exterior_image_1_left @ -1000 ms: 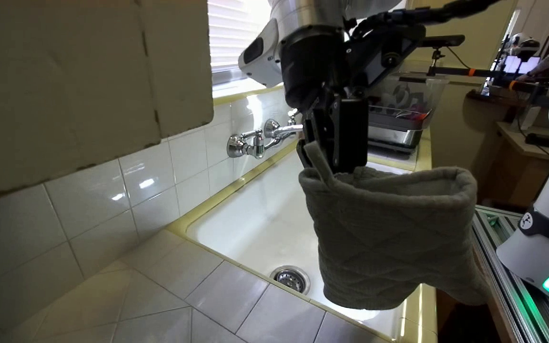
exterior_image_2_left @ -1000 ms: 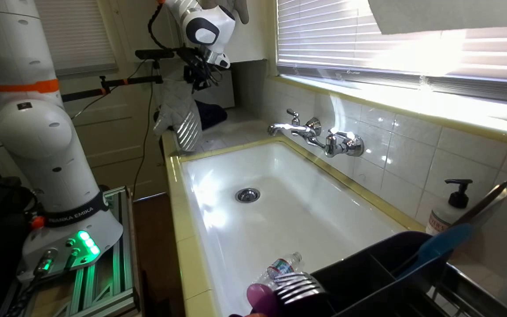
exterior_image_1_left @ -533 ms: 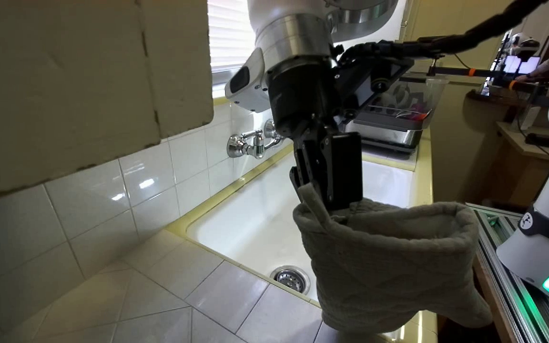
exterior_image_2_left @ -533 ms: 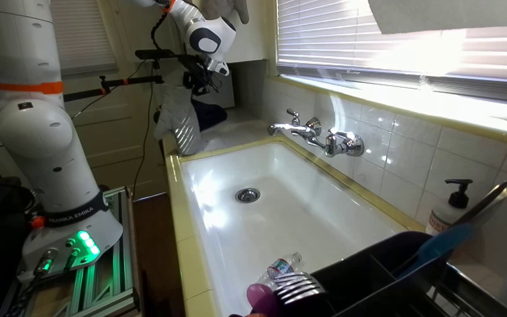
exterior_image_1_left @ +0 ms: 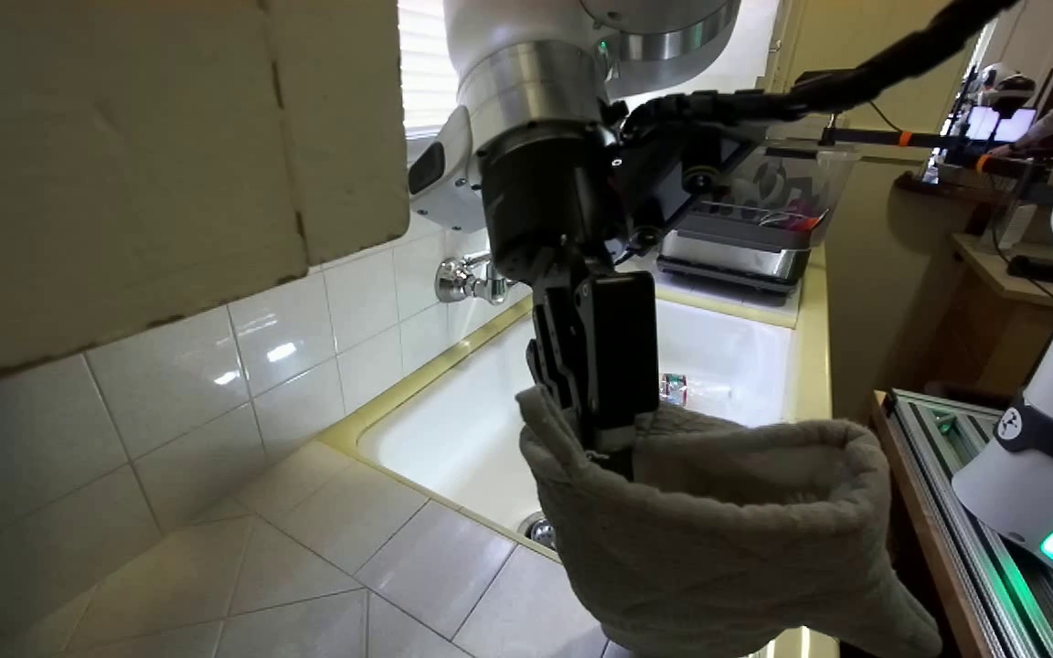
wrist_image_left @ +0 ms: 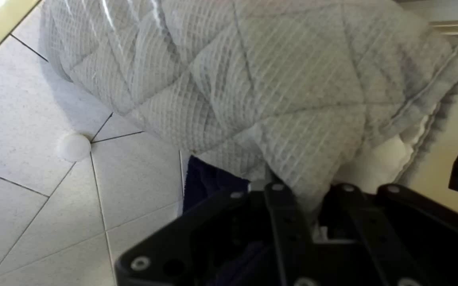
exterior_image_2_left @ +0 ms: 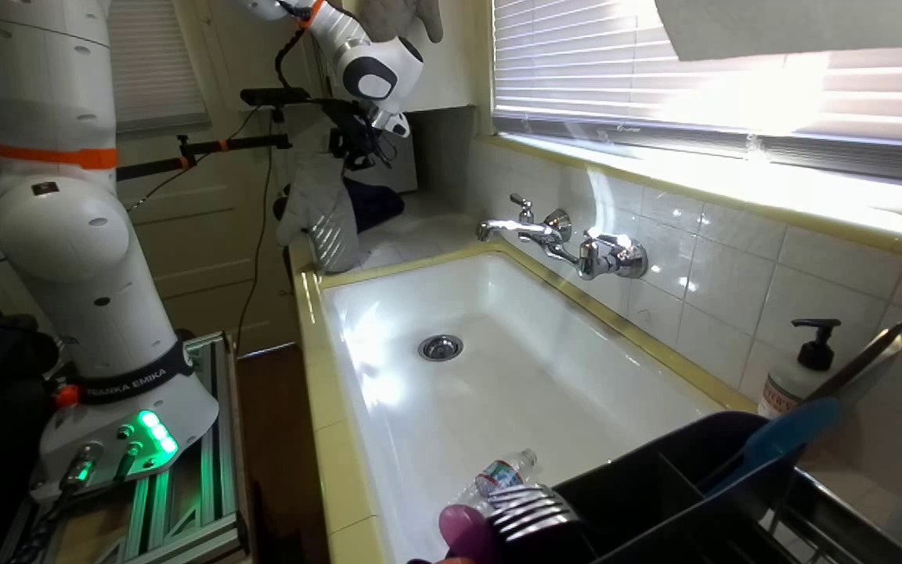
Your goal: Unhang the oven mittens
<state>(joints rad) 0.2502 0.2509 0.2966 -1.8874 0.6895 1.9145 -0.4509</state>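
A beige-grey quilted oven mitten (exterior_image_1_left: 728,557) hangs cuff up from my gripper (exterior_image_1_left: 604,443), thumb toward the robot base. In an exterior view this mitten (exterior_image_2_left: 322,211) is over the counter at the sink's far corner, below my gripper (exterior_image_2_left: 353,153). Whether its rounded end touches the counter is unclear. In the wrist view the mitten (wrist_image_left: 253,75) fills the upper part, and a fold of its cuff is pinched between the fingers of my gripper (wrist_image_left: 312,192). The fingertips are partly hidden by cloth. Another grey mitten (exterior_image_2_left: 400,17) hangs on the cabinet behind the arm.
The white sink (exterior_image_2_left: 576,368) has a yellow rim and a wall faucet (exterior_image_2_left: 545,231). A cabinet (exterior_image_1_left: 170,164) overhangs the tiled counter (exterior_image_1_left: 307,548). A dark blue cloth (exterior_image_2_left: 373,204) lies behind the mitten. A utensil caddy (exterior_image_2_left: 647,501) and plastic bottle (exterior_image_2_left: 498,478) are at the near end.
My gripper and the held mitten have moved down, then shifted left in an exterior view. The mitten has tilted slightly and its cuff opening now shows more. The grip has stayed on it.
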